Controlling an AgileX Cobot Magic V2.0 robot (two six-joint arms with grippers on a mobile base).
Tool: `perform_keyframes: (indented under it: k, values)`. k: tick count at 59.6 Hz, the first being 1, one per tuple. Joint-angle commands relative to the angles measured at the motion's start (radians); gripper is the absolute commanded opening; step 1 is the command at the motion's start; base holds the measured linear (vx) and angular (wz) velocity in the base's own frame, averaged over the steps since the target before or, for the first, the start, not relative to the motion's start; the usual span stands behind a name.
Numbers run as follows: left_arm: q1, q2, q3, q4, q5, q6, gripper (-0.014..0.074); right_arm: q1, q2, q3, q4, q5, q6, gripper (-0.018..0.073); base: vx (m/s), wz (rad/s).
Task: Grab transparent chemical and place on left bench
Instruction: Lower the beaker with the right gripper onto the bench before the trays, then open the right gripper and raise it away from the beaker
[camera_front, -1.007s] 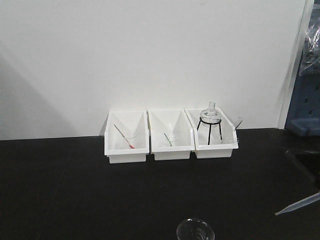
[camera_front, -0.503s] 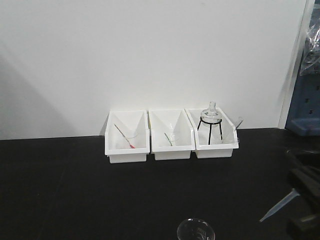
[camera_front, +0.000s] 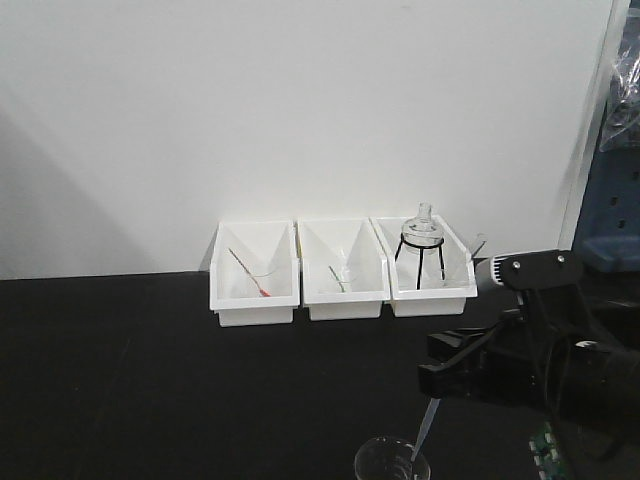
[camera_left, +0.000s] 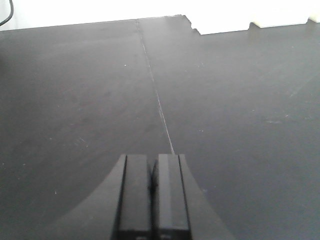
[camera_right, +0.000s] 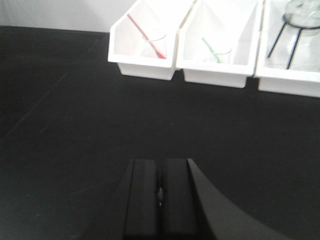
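Right gripper (camera_right: 160, 192), pressed on thin translucent plastic pipette (camera_front: 424, 428), newly swung in from 3 o'clock (tip over beaker (camera_front: 390, 460)); left gripper (camera_left: 152, 192) closed, empty; release pending.

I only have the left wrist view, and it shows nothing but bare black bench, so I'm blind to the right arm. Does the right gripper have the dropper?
Observer: Yes, the right gripper is shut on the dropper, which hangs tip-down.
Operator: Anything under it?
Observer: A glass beaker at the front view's bottom edge; the tip lines up with its mouth.
Operator: Where are the bins?
Observer: Three white bins stand in a row against the wall, beyond the gripper.
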Motion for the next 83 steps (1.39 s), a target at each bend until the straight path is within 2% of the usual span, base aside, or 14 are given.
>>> perform_keyframes:
  k: [1, 13, 24, 27, 28, 40, 46, 52, 59, 63, 68, 78, 83]
  values:
    - [-0.002, -0.019, 0.016, -0.001, -0.078, -0.008, -0.0003, 0.000, 0.013, -0.052, 0.060, -0.013, -0.045, -0.0001, 0.00, 0.00]
    - [-0.002, -0.019, 0.016, -0.001, -0.078, -0.008, -0.0003, 0.000, 0.106, -0.053, 0.234, -0.011, -0.196, 0.0000, 0.00, 0.00]
    - [-0.002, -0.019, 0.016, -0.001, -0.078, -0.008, -0.0003, 0.000, 0.128, -0.053, 0.314, 0.043, -0.360, 0.0050, 0.00, 0.00]
    - [-0.002, -0.019, 0.016, -0.001, -0.078, -0.008, -0.0003, 0.000, 0.128, -0.053, 0.342, 0.066, -0.405, 0.0085, 0.00, 0.00]
    - [-0.002, -0.019, 0.016, -0.001, -0.078, -0.008, -0.0003, 0.000, 0.128, -0.053, 0.394, 0.097, -0.472, 0.0197, 0.00, 0.00]
    - [-0.002, -0.019, 0.016, -0.001, -0.078, -0.008, -0.0003, 0.000, 0.128, -0.053, 0.439, 0.097, -0.509, 0.0427, 0.00, 0.00]
    - [-0.002, -0.019, 0.016, -0.001, -0.078, -0.008, -0.0003, 0.000, 0.128, -0.053, 0.439, 0.097, -0.509, 0.0499, 0.00, 0.00]
    - [-0.002, -0.019, 0.016, -0.001, -0.078, -0.008, -0.0003, 0.000, 0.128, -0.053, 0.439, 0.097, -0.510, 0.0519, 0.00, 0.00]
    - [-0.002, -0.019, 0.016, -0.001, -0.078, -0.008, -0.0003, 0.000, 0.115, -0.053, 0.438, 0.077, -0.531, 0.0493, 0.00, 0.00]
    - [-0.002, -0.019, 0.016, -0.001, -0.078, -0.008, -0.0003, 0.000, 0.086, -0.053, 0.438, 0.038, -0.560, 0.0440, 0.00, 0.00]
    - [-0.002, -0.019, 0.016, -0.001, -0.078, -0.008, -0.0003, 0.000, 0.030, -0.053, 0.437, -0.006, -0.580, 0.0321, 0.00, 0.00]
    - [-0.002, -0.019, 0.016, -0.001, -0.078, -0.008, -0.0003, 0.000, -0.151, -0.039, 0.437, -0.018, -0.570, -0.0017, 0.00, 0.00]
    - [-0.002, -0.019, 0.016, -0.001, -0.078, -0.008, -0.0003, 0.000, -0.239, -0.011, 0.438, -0.019, -0.557, -0.0011, 0.00, 0.00]
